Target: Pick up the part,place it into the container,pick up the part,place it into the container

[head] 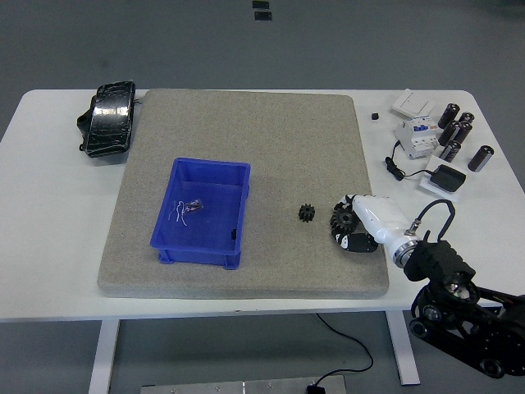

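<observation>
Larger gear [343, 218]: black, toothed, lying on the grey mat, touching the fingers [354, 240] of the right hand and partly hidden under the white palm; whether it is gripped cannot be told.
Small gear [307, 214]: black, toothed, flat on the mat, just to the left of the fingers, clear of them.
Container [202, 213]: blue rectangular bin, upright and open-topped, well to the left of the fingers; a small pale wiry item lies inside on its left half.
</observation>
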`<control>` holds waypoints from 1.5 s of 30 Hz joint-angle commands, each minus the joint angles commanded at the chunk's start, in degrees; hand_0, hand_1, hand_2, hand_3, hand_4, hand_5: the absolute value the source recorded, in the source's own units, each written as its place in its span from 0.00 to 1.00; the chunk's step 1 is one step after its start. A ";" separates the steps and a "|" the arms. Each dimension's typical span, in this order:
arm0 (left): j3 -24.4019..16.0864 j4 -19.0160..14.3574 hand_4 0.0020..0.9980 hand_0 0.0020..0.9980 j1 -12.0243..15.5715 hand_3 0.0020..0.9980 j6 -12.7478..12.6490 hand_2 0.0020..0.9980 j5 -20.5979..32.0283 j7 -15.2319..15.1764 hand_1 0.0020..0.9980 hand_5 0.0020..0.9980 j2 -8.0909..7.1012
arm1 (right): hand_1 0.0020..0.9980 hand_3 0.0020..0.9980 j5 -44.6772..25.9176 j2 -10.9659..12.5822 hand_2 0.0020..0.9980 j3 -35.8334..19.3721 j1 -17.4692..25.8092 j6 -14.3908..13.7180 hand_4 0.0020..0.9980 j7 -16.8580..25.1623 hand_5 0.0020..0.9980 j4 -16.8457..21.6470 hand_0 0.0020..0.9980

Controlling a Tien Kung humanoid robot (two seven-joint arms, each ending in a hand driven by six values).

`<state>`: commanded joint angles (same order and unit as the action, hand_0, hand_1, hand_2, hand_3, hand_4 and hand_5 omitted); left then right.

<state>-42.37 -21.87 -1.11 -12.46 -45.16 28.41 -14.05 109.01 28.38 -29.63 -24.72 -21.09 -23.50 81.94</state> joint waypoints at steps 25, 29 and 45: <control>-1.00 -0.35 0.78 0.71 0.29 0.73 0.22 0.66 -2.04 1.24 0.66 0.61 -0.06 | 0.61 0.68 -29.98 -10.56 0.58 6.98 -11.59 -5.48 0.47 12.86 0.00 4.83 0.51; -1.08 -0.30 0.78 0.71 0.12 0.73 0.23 0.66 -1.96 1.17 0.66 0.61 -0.11 | 0.61 0.68 -25.63 -11.78 0.58 10.93 -14.55 -1.88 0.47 10.91 0.00 2.28 0.51; -1.51 -0.34 0.78 0.71 0.05 0.73 0.23 0.66 -2.19 1.47 0.66 0.61 -0.29 | 0.69 0.70 -17.58 -13.52 0.65 15.08 -18.04 -3.87 0.43 7.40 0.28 1.44 0.64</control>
<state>-43.88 -22.21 -1.06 -12.23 -47.35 29.89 -14.33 91.43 14.87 -14.55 -42.76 -24.96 -16.10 83.38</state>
